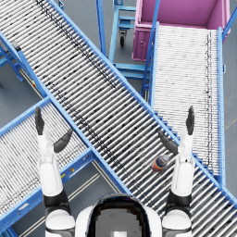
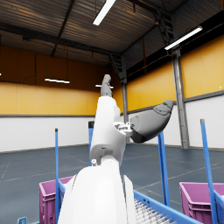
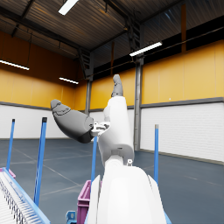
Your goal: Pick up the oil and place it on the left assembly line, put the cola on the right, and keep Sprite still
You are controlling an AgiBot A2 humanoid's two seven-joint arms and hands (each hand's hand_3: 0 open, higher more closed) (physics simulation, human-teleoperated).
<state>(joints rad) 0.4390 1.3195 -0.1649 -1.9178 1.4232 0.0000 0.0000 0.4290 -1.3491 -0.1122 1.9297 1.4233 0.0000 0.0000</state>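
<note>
Bottle (image 1: pixel 159 163) lies on conveyor (image 1: pixel 92 88) just beside empty right hand (image 1: pixel 184 139).

main conveyor (image 1: pixel 92 92): runs diagonally, far left to near right
left conveyor (image 1: pixel 18 152): joins the main conveyor on its near left side
right conveyor (image 1: pixel 185 83): beyond the main conveyor, on the right
bin (image 1: pixel 185 14): at the right conveyor's far end
bottle (image 1: pixel 160 163): lying on the main conveyor, just beside the right hand (image 1: pixel 184 141)
</note>
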